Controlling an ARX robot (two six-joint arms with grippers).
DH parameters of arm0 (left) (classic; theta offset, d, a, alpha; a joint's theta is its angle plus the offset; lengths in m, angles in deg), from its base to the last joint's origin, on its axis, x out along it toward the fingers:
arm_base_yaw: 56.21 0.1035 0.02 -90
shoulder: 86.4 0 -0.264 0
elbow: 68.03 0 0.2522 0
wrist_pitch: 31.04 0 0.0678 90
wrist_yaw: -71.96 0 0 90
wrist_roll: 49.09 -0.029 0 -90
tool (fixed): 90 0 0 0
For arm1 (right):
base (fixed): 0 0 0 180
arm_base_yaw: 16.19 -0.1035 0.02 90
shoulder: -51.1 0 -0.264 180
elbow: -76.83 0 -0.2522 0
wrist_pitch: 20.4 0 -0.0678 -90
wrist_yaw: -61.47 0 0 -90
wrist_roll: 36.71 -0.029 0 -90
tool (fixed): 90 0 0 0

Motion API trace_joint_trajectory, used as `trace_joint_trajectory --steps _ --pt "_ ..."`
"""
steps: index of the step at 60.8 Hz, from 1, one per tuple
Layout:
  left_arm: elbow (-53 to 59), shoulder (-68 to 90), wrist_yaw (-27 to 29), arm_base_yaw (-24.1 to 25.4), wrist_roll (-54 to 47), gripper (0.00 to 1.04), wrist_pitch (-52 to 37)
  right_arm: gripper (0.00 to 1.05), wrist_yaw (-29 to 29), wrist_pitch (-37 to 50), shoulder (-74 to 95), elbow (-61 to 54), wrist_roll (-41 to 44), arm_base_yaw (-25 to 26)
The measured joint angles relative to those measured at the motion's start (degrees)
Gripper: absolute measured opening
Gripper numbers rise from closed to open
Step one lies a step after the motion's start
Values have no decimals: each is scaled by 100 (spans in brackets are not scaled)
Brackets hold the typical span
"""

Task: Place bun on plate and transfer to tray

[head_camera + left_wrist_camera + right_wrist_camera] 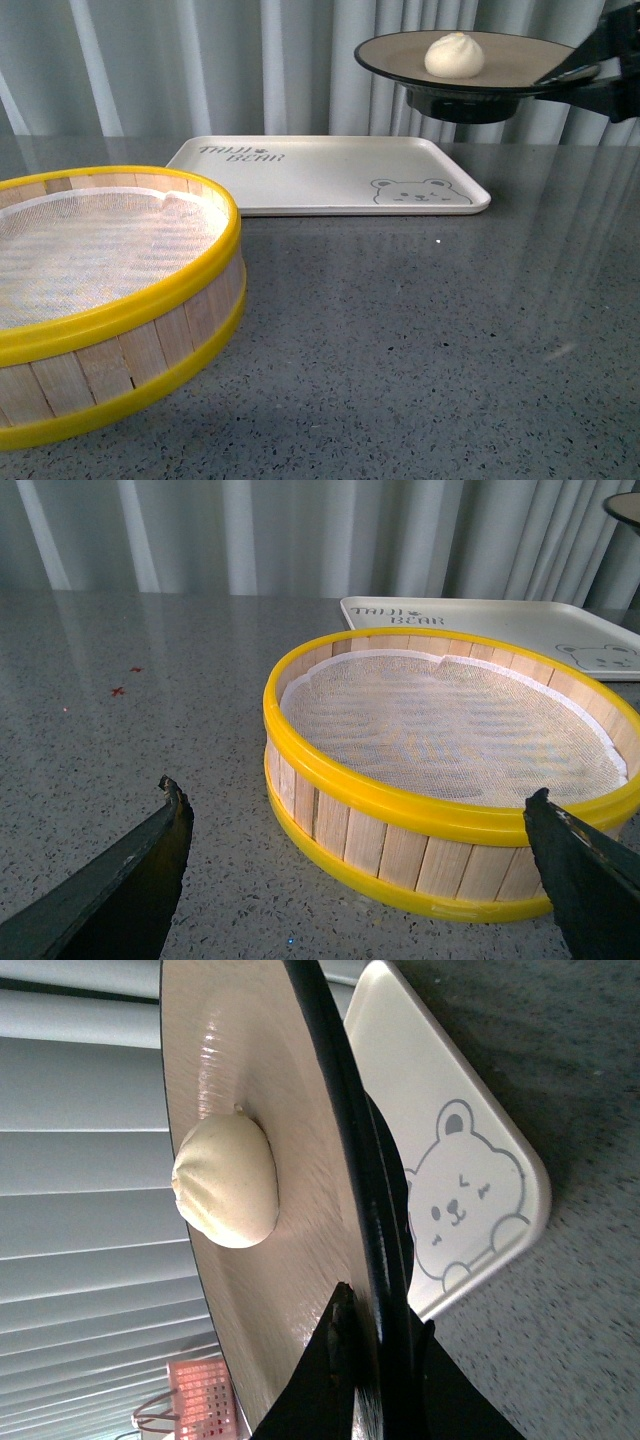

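The cream-white bun (454, 54) rests in the middle of the taupe plate (400, 55) with its black rim. My right gripper (590, 80) is shut on the plate's right rim and holds it level in the air, above the far right corner of the tray (300, 185). In the right wrist view the bun (228, 1180) sits on the plate (280, 1110), the gripper (375, 1345) pinches the rim, and the tray's bear corner (470, 1200) lies beneath. My left gripper (355, 815) hangs open, low over the table, in front of the steamer.
A yellow-rimmed bamboo steamer (110, 300) lined with white cloth stands at the front left, its cloth bare; it also fills the left wrist view (450, 760). Grey speckled tabletop (430, 340) lies between steamer and tray. Pale curtains hang behind.
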Motion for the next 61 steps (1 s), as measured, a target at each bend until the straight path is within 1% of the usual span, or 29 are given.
trace_joint_trajectory --steps 6,14,18,24,40,47,61 --pt "0 0 0 0 0 98 0 3 142 -341 496 748 -15 -160" --pt "0 0 0 0 0 98 0 3 192 -815 1235 1759 -109 -363" --pt "0 0 0 0 0 98 0 3 236 -942 1572 2140 -153 -424" --pt "0 0 0 0 0 98 0 3 330 -1008 1897 2422 -208 -485" --pt "0 0 0 0 0 98 0 3 328 -1040 2210 2597 -212 -603" --pt "0 0 0 0 0 98 0 3 352 -896 2218 2531 -175 -691" --pt "0 0 0 0 0 98 0 3 304 -896 2234 2367 -77 -804"
